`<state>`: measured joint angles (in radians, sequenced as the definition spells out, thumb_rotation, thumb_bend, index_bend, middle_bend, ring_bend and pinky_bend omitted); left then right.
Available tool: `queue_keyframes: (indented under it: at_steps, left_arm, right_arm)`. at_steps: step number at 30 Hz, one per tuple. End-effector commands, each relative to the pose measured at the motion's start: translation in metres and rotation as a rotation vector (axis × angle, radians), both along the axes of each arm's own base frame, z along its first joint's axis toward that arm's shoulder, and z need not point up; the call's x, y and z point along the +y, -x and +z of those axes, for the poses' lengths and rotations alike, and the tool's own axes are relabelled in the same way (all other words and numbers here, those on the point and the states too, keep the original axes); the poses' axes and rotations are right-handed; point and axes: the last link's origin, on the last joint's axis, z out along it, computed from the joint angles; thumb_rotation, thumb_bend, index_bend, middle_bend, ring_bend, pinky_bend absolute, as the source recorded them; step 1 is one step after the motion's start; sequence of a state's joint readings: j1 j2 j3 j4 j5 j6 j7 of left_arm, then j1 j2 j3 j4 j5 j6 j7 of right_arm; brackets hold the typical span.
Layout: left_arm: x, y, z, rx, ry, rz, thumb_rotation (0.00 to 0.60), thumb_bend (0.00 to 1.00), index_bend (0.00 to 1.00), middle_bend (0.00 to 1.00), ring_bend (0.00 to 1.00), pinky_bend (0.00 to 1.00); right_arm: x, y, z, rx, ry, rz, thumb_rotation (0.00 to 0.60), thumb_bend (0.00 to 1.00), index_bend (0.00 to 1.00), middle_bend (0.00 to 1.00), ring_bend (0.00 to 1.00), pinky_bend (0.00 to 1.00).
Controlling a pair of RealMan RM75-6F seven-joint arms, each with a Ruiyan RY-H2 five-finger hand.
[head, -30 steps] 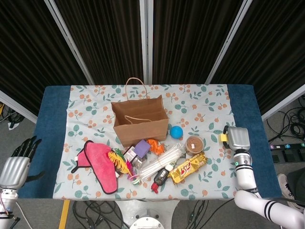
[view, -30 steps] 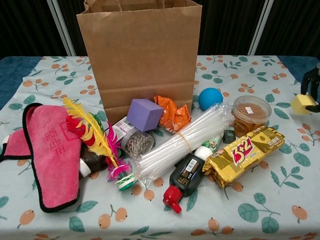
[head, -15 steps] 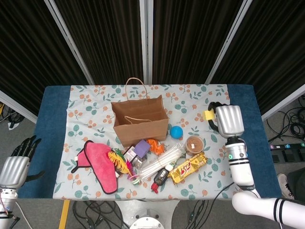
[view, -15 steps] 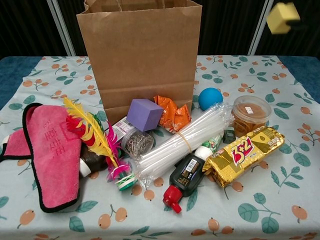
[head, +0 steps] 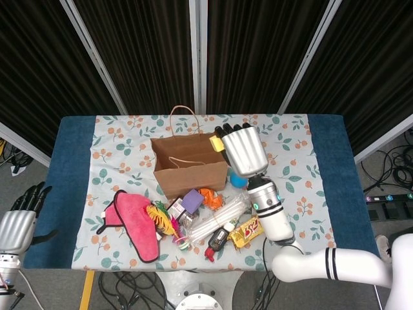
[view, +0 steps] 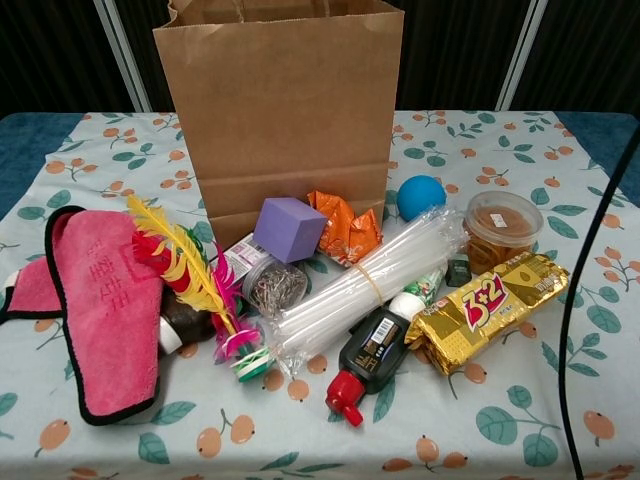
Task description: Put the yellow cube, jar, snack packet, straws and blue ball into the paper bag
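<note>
My right hand [head: 244,150] hovers high over the right rim of the open paper bag [head: 190,169] and holds the yellow cube [head: 216,143] at its fingertips, above the bag's opening. It does not show in the chest view. My left hand [head: 21,218] hangs off the table's left edge, fingers apart and holding nothing. In front of the bag [view: 280,110] lie the blue ball [view: 420,196], the lidded jar [view: 503,225], the yellow snack packet [view: 487,310] and the bundle of clear straws [view: 370,280]. In the head view my right arm hides the jar and part of the ball.
A purple cube [view: 290,228], an orange wrapper [view: 345,228], a small dark bottle [view: 368,358], a feather toy [view: 190,275] and pink slippers [view: 105,305] crowd the cloth [view: 520,420] near the bag. A black cable [view: 590,250] crosses the right of the chest view.
My right hand has carried the yellow cube up and leftward from the table's right side to above the bag's rim. It has left the chest view. The left hand has not moved.
</note>
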<state>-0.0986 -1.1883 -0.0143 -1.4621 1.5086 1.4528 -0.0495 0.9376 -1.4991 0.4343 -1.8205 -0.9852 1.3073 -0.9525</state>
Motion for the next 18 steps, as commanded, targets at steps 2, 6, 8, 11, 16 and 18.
queue_keyframes:
  at_steps: [2,6,8,11,16,18]
  left_arm:
    - [0.000,0.002,0.002,0.002,-0.001,0.004,0.600,0.09,0.08,0.14,0.06,0.19]
    - [0.000,0.002,0.003,0.001,-0.004,0.002,0.600,0.09,0.08,0.14,0.06,0.19]
    - [0.000,0.003,0.003,0.002,-0.002,0.002,0.600,0.09,0.08,0.14,0.06,0.19]
    - [0.001,0.003,0.002,0.001,-0.001,0.000,0.600,0.09,0.08,0.14,0.06,0.19]
    - [0.002,0.001,0.001,0.001,-0.001,-0.009,0.600,0.09,0.08,0.14,0.06,0.19]
    - [0.002,0.001,0.001,0.001,0.001,-0.010,0.600,0.09,0.08,0.14,0.06,0.19]
  right_arm:
    - [-0.001,-0.004,-0.008,0.004,-0.014,-0.001,0.600,0.12,0.54,0.51,0.63,0.65]
    - [-0.005,-0.002,-0.008,0.007,-0.029,-0.003,0.600,0.00,0.32,0.39,0.55,0.65]
    - [-0.006,-0.002,-0.006,0.002,-0.032,-0.004,0.600,0.00,0.24,0.33,0.54,0.65]
    - [-0.007,0.000,-0.001,-0.005,-0.018,0.001,0.600,0.00,0.19,0.29,0.53,0.65]
    - [0.003,0.004,0.021,-0.049,0.021,0.035,0.600,0.00,0.18,0.29,0.53,0.65]
    - [0.011,0.012,0.031,-0.054,0.034,0.043,0.600,0.00,0.18,0.30,0.53,0.65]
